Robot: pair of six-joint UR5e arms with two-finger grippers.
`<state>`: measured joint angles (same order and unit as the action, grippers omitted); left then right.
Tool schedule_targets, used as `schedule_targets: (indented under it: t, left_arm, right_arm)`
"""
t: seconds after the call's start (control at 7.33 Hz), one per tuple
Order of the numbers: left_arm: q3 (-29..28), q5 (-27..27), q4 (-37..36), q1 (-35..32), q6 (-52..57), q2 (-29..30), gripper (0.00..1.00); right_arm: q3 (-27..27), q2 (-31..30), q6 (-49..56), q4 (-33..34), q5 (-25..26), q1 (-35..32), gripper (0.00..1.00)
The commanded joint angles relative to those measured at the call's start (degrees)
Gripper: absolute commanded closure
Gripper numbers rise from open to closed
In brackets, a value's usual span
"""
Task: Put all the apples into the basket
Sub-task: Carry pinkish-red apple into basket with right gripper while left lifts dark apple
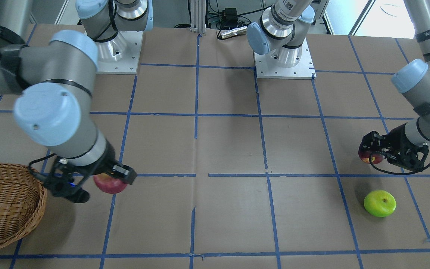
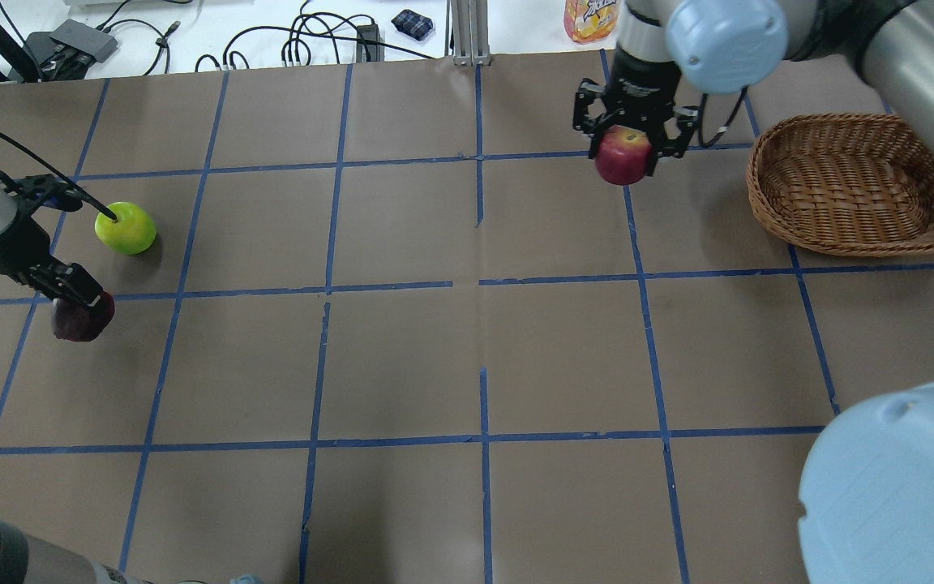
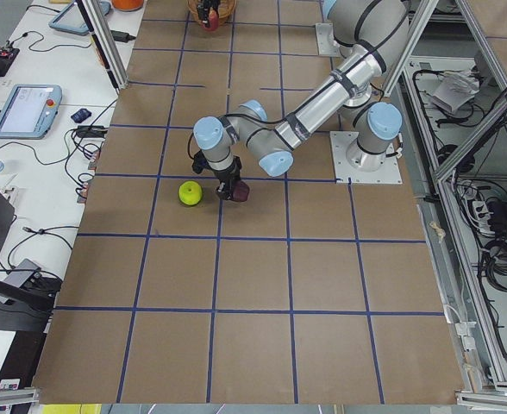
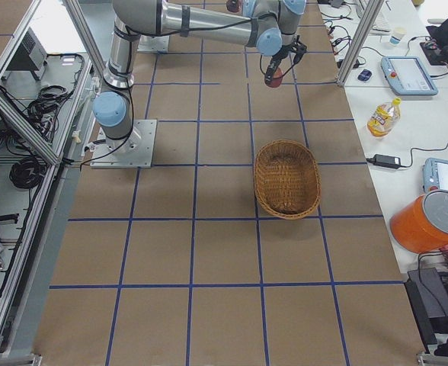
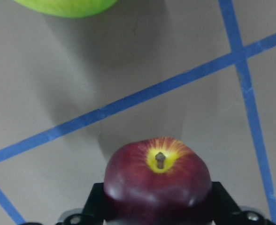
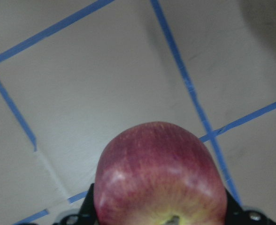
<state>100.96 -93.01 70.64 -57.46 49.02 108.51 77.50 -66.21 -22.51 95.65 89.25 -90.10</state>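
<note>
My right gripper (image 2: 625, 146) is shut on the red apple (image 2: 621, 158) and holds it above the table, left of the wicker basket (image 2: 856, 182) in the overhead view. In the front view that apple (image 1: 109, 184) hangs just right of the basket's rim (image 1: 41, 194). My left gripper (image 2: 78, 304) is shut on the dark maroon apple (image 2: 82, 319) low at the table's far left; it is held clear of the table. The left wrist view shows it (image 5: 157, 180) between the fingers. The lime green apple (image 2: 125, 228) lies on the table just beyond it. The basket is empty.
Blue tape lines grid the brown table. An orange bottle (image 2: 589, 18), cables and a power brick (image 2: 78, 40) lie past the far edge. The right arm's big elbow (image 2: 897, 487) hangs over the near right corner.
</note>
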Motion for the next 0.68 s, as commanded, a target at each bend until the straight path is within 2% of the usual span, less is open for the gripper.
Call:
schedule_targets:
  t: [0.0,0.14,0.27,0.41,0.55]
  left_arm:
    - [-3.12,4.49,6.43,-6.65,-10.48,-4.00,1.00]
    - [-3.57,4.77,6.44,-13.05,-20.19,-4.53,1.00]
    - [-3.66,5.12,6.00,-20.42,-26.37,-4.80,1.00]
    - [-4.10,7.30,4.00,-26.50,-36.09,-2.97,1.00]
    - [-5.06,7.76,-0.72,-32.56,-41.76,-2.08,1.00]
  right_arm:
    - [0.37,-0.15,22.32,-1.44,1.98,12.01,1.00]
    - [1.68,0.98,30.25,-0.04,3.55,16.15,1.00]
    - [2.91,2.65,34.60,5.02,4.95,20.45,1.00]
    - [3.09,5.01,42.38,10.99,5.49,23.28,1.00]
    - [3.10,6.95,46.72,13.05,5.23,26.35,1.00]
